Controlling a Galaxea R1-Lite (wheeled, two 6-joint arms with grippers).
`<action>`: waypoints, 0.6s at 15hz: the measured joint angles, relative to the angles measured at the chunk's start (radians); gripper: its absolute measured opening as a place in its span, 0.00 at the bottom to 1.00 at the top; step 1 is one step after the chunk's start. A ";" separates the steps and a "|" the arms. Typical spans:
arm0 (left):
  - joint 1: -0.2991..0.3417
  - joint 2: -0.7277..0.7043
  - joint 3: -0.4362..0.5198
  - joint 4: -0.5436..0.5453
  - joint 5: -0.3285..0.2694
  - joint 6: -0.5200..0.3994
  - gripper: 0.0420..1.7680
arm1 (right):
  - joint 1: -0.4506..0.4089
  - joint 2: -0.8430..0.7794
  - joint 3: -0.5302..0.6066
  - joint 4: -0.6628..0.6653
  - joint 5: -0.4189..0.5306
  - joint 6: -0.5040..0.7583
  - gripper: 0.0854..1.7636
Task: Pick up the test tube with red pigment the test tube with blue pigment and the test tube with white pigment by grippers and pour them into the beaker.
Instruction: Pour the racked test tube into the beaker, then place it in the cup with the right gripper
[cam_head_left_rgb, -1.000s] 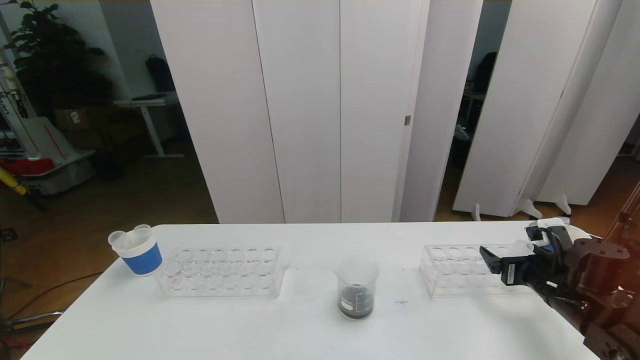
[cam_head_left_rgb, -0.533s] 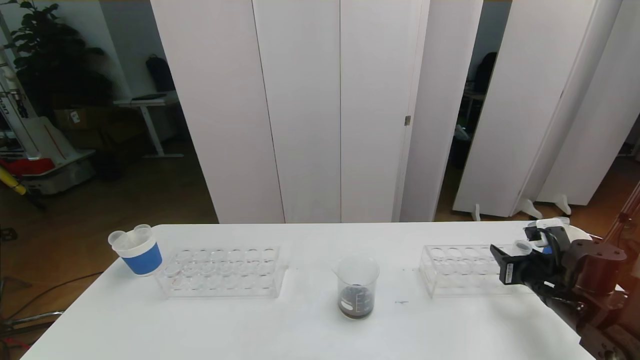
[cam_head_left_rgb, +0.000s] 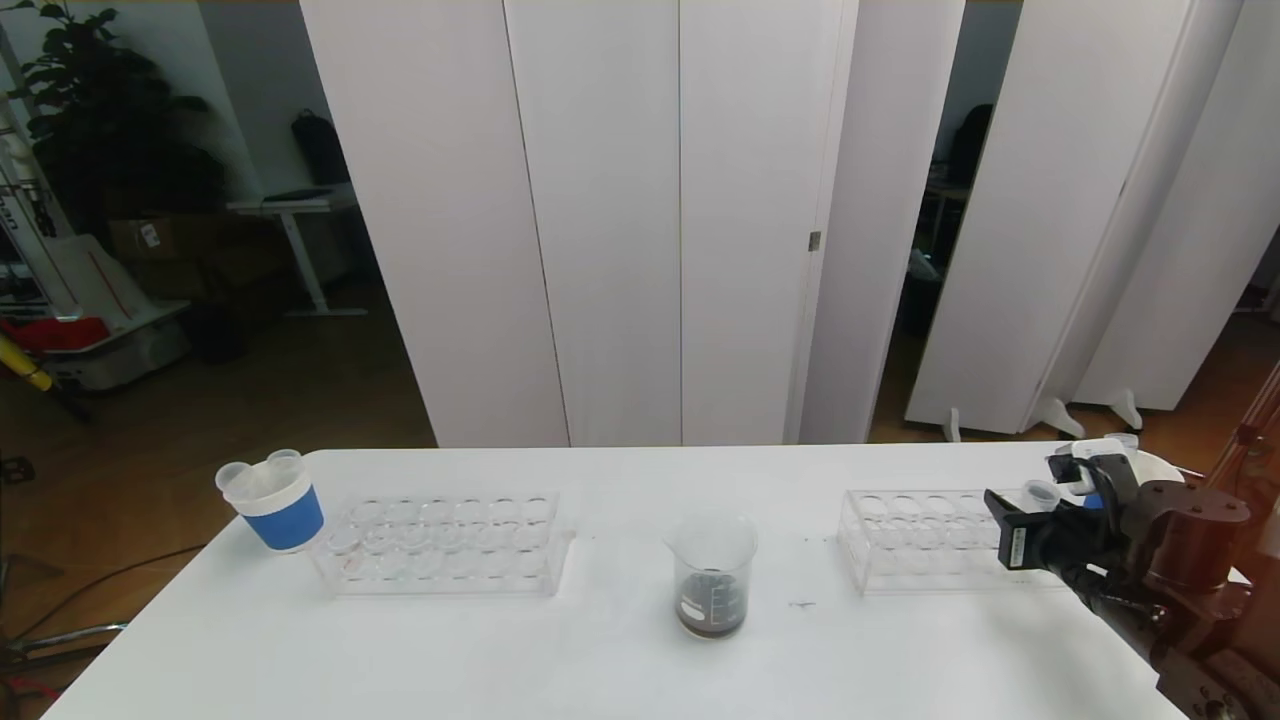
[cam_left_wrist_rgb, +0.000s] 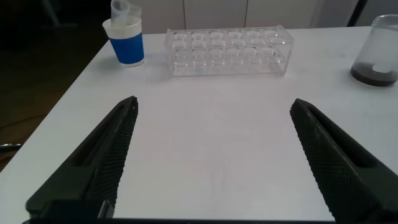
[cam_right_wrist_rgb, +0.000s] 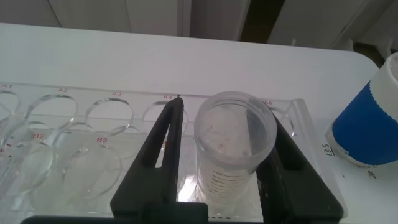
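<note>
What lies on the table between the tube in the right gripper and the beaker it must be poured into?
Only the clear rack the tube stands in. The right gripper is shut on the test tube with white pigment at that rack's right end; between the rack and the beaker is bare table.

- Tall white folding panels (cam_head_left_rgb: 640, 220) stand across the back – dark gaps open between those on the right.
- Brown wooden floor (cam_head_left_rgb: 250, 400) lies dim on the left.
- A leafy dark plant (cam_head_left_rgb: 90, 110) stands far left.
- A small white desk (cam_head_left_rgb: 290, 215) stands behind – beside a cardboard box (cam_head_left_rgb: 150, 238).
</note>
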 joint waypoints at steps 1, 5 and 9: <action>0.000 0.000 0.000 0.000 0.000 0.000 0.99 | 0.000 0.000 0.000 0.000 0.001 0.000 0.41; 0.000 0.000 0.000 0.000 0.000 0.000 0.99 | -0.006 -0.001 -0.002 0.003 0.003 0.000 0.40; 0.000 0.000 0.000 0.000 0.000 0.000 0.99 | -0.015 -0.015 -0.003 0.009 0.003 0.002 0.34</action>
